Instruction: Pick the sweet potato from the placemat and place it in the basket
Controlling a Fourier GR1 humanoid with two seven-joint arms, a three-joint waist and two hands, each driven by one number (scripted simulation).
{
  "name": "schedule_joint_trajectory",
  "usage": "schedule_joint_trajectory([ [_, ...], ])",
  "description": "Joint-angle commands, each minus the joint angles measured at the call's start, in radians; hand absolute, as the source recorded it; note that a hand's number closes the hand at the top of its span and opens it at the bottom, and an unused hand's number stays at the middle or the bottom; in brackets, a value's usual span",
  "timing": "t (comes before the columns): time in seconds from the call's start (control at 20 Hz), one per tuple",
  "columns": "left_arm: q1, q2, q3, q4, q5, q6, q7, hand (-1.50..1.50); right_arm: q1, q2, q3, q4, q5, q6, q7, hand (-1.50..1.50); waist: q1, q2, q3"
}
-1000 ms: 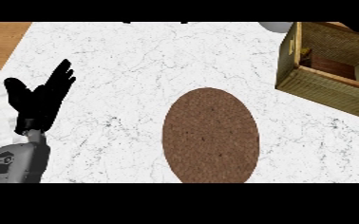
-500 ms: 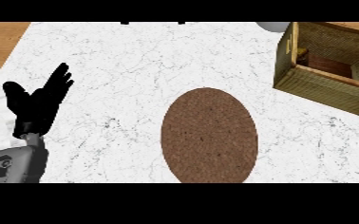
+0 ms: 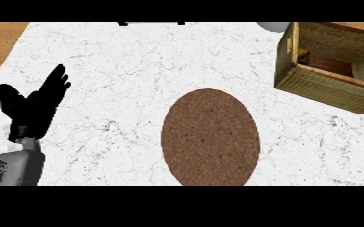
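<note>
While we look down on it, bench [image 3: 142,67]: white marbled top, carrying everything we see.
Placemat [image 3: 210,137]: brown oval near the middle; nothing lies on it.
Basket [image 3: 313,84]: woven box at the right edge, well apart from the placemat, partly cut off by the view.
Basket contents: a reddish-brown shape [image 3: 331,63] shows inside; we judge it may be the sweet potato, but we cannot tell for sure.
Left hand [image 3: 35,108]: at the left edge, fingers straight and spread, pointing up, holding nothing, drifting slightly left and down.
Right hand: not in our view.
White object [image 3: 274,26]: rounded, at the top edge beside the basket; we cannot identify it.
Risk: if that shape is not the sweet potato, we could wrongly count the task done, since the basket wall hides part of its inside.
</note>
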Motion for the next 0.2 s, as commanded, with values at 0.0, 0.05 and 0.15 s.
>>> schedule_joint_trajectory([
  [0.0,-0.032,-0.006,-0.003,-0.017,-0.007,0.017,0.023,0.0,0.078,-0.136,-0.096,0.089,-0.126,0.176,-0.008,-1.5,0.005,0.002,0.0],
  [0.05,-0.002,-0.027,-0.022,0.015,-0.03,0.02,-0.027,0.0,0.133,-0.151,-0.144,0.14,-0.163,0.243,-0.091,-1.5,-0.005,0.003,0.001],
  [0.15,-0.013,0.006,0.004,-0.015,0.001,-0.006,0.01,0.0,0.164,-0.187,-0.142,0.167,-0.174,0.277,-0.1,-1.5,0.011,0.003,0.0],
])
